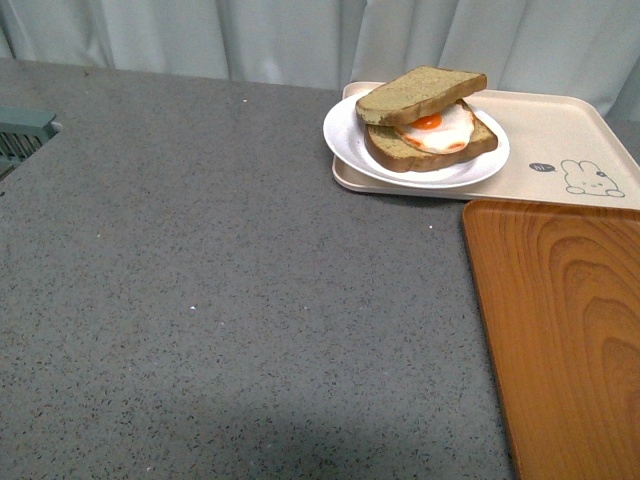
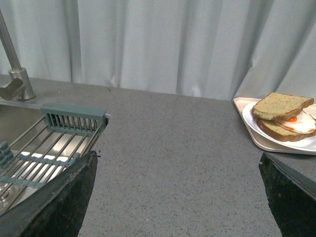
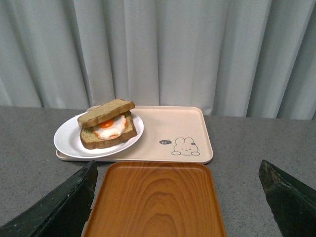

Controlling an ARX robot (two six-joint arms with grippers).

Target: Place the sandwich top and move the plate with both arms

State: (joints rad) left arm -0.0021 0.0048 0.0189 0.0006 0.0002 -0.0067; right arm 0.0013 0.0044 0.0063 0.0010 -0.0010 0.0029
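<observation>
Nearest you in the front view is the orange-brown wood-grain tray (image 1: 560,330), lying flat on the grey tabletop (image 1: 220,300) w/ nothing on it. Neither arm shows in that view.

Right claw (image 3: 177,207): you see both dark fingers (image 3: 64,207) spread wide at the frame's lower corners, nothing between them. Wood-grain tray (image 3: 155,200) lies straight ahead of that claw, in the gap btwn the fingers. Just past it is the beige rabbit-printed tray (image 3: 182,128), edges nearly touching.

Plate (image 3: 66,140) sits on the beige tray's end, overhanging its rim a bit, ahead of the right claw and off toward its left finger. On the plate: a bottom bread slice (image 3: 108,138) w/ a fried egg (image 3: 109,127), and the sandwich top (image 3: 106,112) resting on the egg, tilted and shifted so yolk and white stay visible on one side. Nothing is gripping the plate or the sandwich top.

Left claw (image 2: 177,197): fingers (image 2: 59,202) likewise wide apart, holding nothing, bare tabletop (image 2: 173,148) btwn them. Plate (image 2: 276,136) w/ sandwich top (image 2: 284,104) is well ahead of it, beyond its right finger. On its other side are a sink (image 2: 15,123) w/ a teal dish rack (image 2: 54,138) and a metal faucet (image 2: 15,74).

Pale curtain (image 3: 158,49) hangs behind the tabletop.
</observation>
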